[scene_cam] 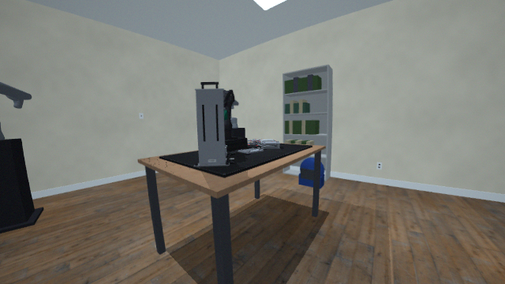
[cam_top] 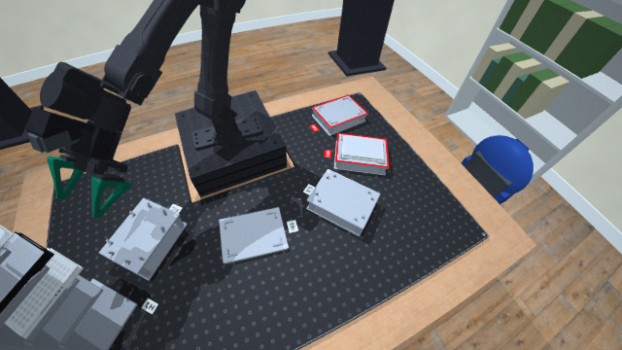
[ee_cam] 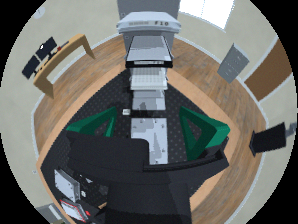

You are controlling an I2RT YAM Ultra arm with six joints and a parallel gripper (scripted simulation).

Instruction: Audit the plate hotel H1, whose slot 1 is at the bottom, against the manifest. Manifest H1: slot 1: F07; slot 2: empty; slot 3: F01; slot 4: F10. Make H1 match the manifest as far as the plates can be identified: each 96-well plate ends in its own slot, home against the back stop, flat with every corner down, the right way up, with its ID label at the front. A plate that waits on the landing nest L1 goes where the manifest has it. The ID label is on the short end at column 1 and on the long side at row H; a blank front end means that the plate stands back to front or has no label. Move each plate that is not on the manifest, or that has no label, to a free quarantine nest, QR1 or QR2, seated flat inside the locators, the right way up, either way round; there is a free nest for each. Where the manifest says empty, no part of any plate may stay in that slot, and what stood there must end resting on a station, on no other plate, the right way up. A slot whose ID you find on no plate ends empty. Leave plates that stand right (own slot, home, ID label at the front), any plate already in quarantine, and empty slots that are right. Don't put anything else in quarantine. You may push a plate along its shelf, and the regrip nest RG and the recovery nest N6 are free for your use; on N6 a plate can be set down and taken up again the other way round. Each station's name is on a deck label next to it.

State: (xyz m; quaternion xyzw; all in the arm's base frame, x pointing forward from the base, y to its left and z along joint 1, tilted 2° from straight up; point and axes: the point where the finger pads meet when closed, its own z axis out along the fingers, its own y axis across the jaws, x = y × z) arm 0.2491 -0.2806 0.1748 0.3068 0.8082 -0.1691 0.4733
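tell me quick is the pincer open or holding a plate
Pincer: open wide, holding nothing.

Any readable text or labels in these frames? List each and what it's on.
"H1", seen upside down: small white deck label on the black perforated mat, beside the grey plate hotel.
Too small to read: white deck labels by the three grey nests.
Too small to read: red deck labels by the two red-rimmed nests.
No plate ID label is legible in any view.
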